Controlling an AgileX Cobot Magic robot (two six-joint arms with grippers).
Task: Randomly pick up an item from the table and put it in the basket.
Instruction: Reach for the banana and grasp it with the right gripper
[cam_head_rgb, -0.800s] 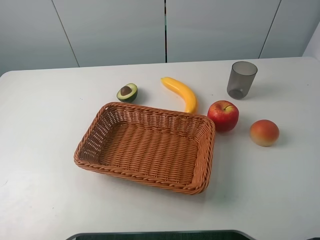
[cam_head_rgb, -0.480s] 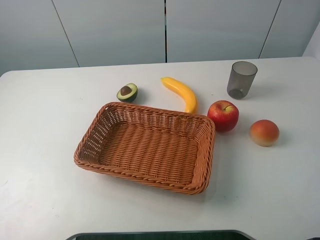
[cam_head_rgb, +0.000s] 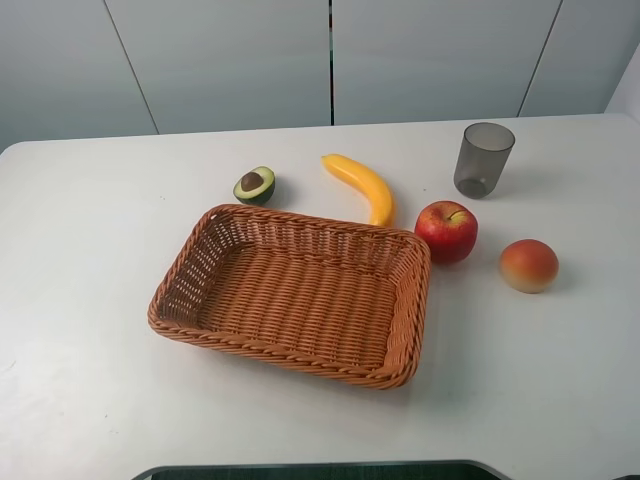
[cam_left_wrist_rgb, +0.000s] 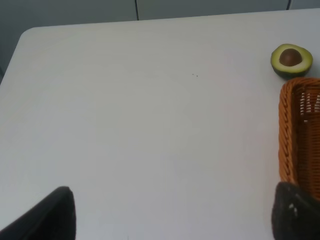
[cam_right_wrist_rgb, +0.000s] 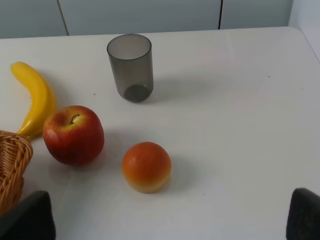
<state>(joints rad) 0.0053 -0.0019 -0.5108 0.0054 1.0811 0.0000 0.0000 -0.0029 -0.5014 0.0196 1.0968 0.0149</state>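
Right gripper (cam_right_wrist_rgb: 165, 220), jaws spread and empty, sat nearer the banana (cam_right_wrist_rgb: 36, 100), which lay beyond the apple (cam_right_wrist_rgb: 73, 134), long axis slanting toward the basket's (cam_head_rgb: 300, 222) far rim.

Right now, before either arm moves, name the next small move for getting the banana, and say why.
Probably reach the right jaws forward and toward the banana: they stand wide open and empty, the banana lies free on the table just beyond the basket rim, near the apple, and shows in the right wrist view.
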